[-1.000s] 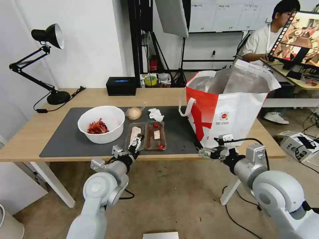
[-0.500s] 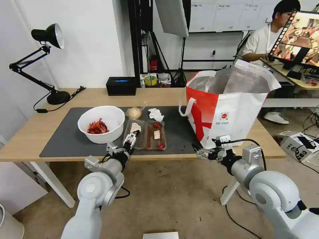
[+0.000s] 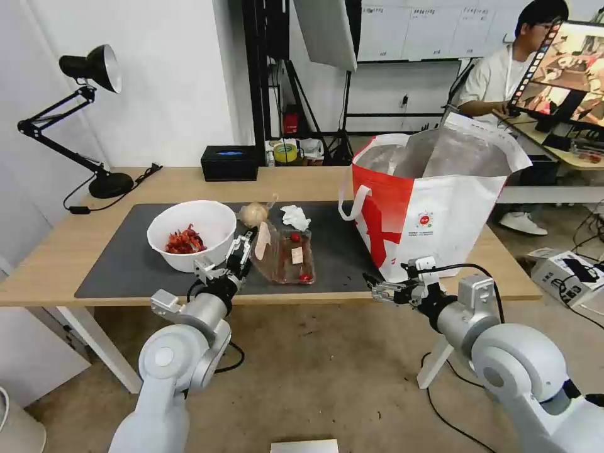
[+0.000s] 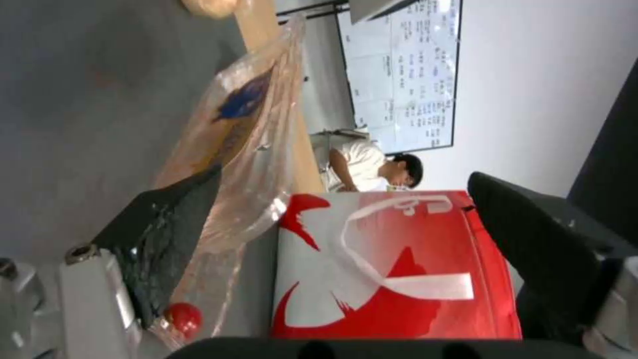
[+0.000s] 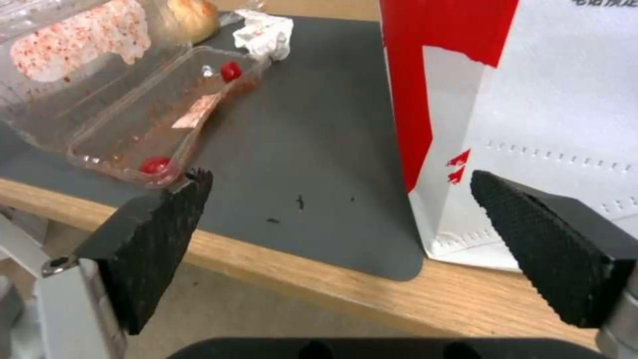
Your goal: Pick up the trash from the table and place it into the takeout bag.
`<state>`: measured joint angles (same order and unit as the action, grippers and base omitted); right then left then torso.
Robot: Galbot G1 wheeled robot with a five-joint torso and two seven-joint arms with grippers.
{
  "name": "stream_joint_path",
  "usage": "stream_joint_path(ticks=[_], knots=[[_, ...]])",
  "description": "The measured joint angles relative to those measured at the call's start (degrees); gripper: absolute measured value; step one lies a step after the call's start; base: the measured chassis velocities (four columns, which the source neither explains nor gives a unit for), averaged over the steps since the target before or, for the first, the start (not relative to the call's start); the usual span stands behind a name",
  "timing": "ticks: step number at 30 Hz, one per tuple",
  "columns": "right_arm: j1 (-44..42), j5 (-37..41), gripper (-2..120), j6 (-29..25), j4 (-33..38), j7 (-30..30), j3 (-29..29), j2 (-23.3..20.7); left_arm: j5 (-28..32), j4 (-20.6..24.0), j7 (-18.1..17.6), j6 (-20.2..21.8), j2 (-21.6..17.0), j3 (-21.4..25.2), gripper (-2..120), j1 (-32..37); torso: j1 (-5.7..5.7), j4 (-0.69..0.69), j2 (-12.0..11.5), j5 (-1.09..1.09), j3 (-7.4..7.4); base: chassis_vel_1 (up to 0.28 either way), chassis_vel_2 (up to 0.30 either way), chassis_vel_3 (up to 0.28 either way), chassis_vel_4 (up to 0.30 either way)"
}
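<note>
Left gripper (image 3: 241, 250) up over the front part of the dark grey mat (image 3: 126, 264), just right of the white bowl (image 3: 192, 234) with the red scraps. Jaws spread wide, nothing clamped. One finger (image 4: 156, 234) pressed against the lid half of the clear hinged tray (image 3: 280, 251), other finger (image 4: 532, 239) well clear on the bag side. Lid half tipped up on edge, base half flat on the mat with red bits in it.

Beige lump in clear wrap (image 3: 253, 214) and crumpled tissue (image 3: 294, 217) lying on the mat just behind the tray, untouched.

Takeout bag (image 3: 434, 201) standing upright on the right end of the table (image 3: 56, 251), mouth open, foil lining showing.

Right gripper (image 3: 377, 290) parked off the table's front edge near the bag's front corner, fingers (image 5: 153, 234) wide apart, empty.
</note>
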<state>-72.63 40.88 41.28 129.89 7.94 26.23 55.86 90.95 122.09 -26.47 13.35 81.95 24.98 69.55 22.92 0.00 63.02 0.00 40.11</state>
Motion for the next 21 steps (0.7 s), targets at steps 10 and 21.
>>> stream_joint_path(ticks=[10,21], knots=[[-1.02,0.02,100,0.0,0.7,0.0,1.36,0.15,-0.55,-2.18,0.15,0.45,-1.35,-3.38,100,-2.92,0.0,-0.01,0.0,0.0,0.0,0.0,0.0,0.0,0.0],[-1.91,0.05,100,0.0,1.38,0.0,2.63,0.23,-7.23,-3.62,2.17,2.47,-4.69,-9.08,100,-4.23,0.0,-0.01,0.0,0.0,0.0,0.0,0.0,0.0,0.0]])
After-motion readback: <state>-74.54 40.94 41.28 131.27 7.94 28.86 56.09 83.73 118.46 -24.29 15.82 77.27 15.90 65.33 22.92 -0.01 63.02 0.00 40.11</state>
